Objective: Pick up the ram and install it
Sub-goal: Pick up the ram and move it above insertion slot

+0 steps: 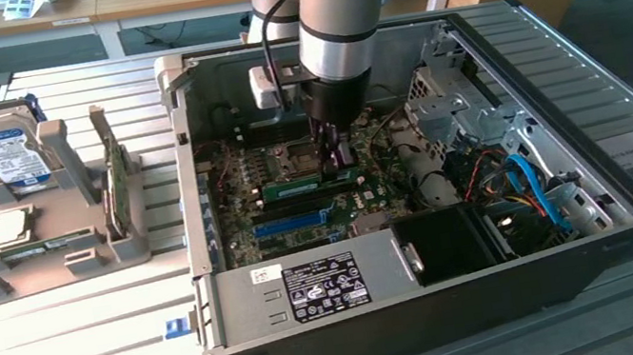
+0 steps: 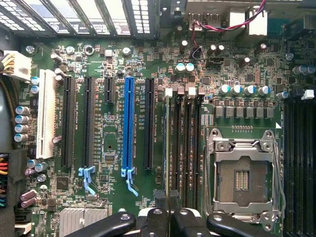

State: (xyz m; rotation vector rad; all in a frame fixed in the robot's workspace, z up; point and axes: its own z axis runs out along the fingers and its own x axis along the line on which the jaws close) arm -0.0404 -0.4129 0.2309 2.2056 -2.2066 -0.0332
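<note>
Inside the open computer case [image 1: 195, 207] my gripper [image 1: 338, 166] reaches straight down to the motherboard [image 1: 287, 231]. The ram [image 1: 299, 185] is a thin green stick standing on edge at the memory slots, just beside the empty CPU socket [image 1: 297, 154]. In the wrist view I see the ram [image 2: 165, 148] edge-on as a narrow strip running along the leftmost dark memory slot. Its near end sits between my black fingertips [image 2: 159, 201]. The gripper [image 2: 168, 202] is shut on the ram's thin edge.
The silver CPU socket frame [image 2: 242, 177] lies close beside the slots, and a blue expansion slot [image 2: 129, 123] on the other side. On the exterior view's left, a grey holder [image 1: 128, 243] carries a hard drive [image 1: 6, 152], a CPU chip [image 1: 4, 228] and another green stick [image 1: 45, 247].
</note>
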